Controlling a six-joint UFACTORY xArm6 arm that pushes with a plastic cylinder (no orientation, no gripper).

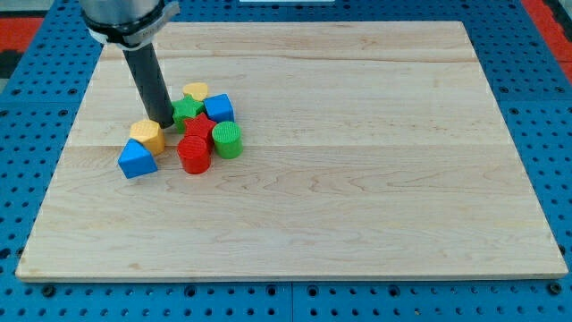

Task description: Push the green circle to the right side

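The green circle (pixel 227 139) stands on the wooden board (pixel 357 179) at the right edge of a cluster of blocks in the view's upper left. My tip (pixel 165 122) is to its left, between the yellow hexagon (pixel 147 135) and a green block (pixel 186 111) of unclear shape. A red star (pixel 198 128) and a red circle (pixel 194 154) lie between my tip and the green circle. The rod rises from the tip to the view's top left.
A blue triangle (pixel 136 159) sits at the cluster's lower left. A yellow block (pixel 196 90) and a blue block (pixel 218 108) sit at its top. The board is bordered by a blue pegboard surface (pixel 36 89).
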